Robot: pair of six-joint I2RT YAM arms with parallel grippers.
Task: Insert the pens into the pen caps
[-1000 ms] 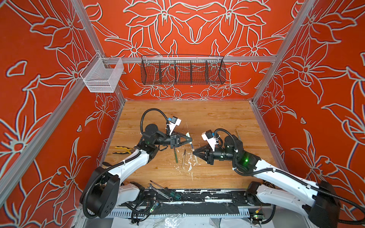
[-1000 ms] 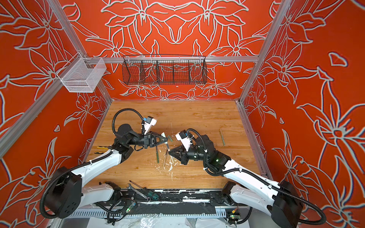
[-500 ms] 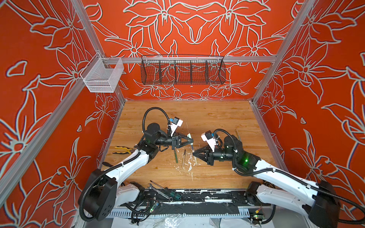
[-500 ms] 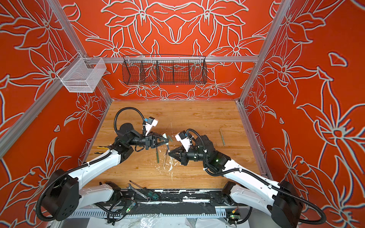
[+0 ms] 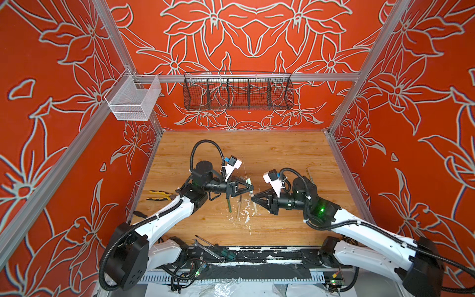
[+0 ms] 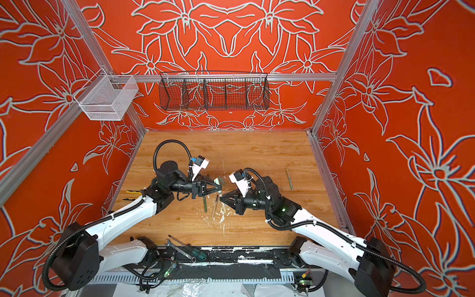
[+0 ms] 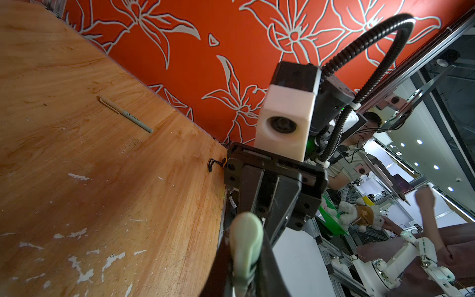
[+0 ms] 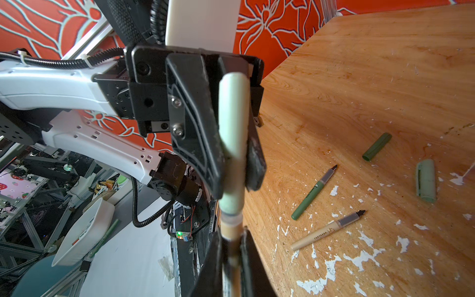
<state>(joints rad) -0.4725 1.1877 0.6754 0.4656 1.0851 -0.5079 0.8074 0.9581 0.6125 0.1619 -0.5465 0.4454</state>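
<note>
My left gripper (image 7: 244, 270) is clamped on the held pale green cap (image 7: 245, 239), one finger on each side of it. My right gripper (image 8: 231, 259) is clamped on the held beige pen (image 8: 231, 228), and the two grippers meet tip to tip above the wooden table (image 8: 385, 64). Cap and pen stand in one line: the held beige pen's front end is inside the cap's mouth, though I cannot tell how deep.

Just beside the held beige pen, on my left arm's side, the loose beige pen (image 8: 329, 230) lies on the table. The green pen (image 8: 312, 195) lies next to it, farther from the held beige pen, and both have bare dark tips. Farther again from the held beige pen lie the dark green cap (image 8: 376, 146) and the loose pale green cap (image 8: 425, 180), apart from each other. White paint flecks (image 8: 359, 257) are scattered on the wood near the held beige pen. Well apart from the held beige pen, on my right arm's side, a fourth pen (image 6: 289, 178) lies alone
</note>
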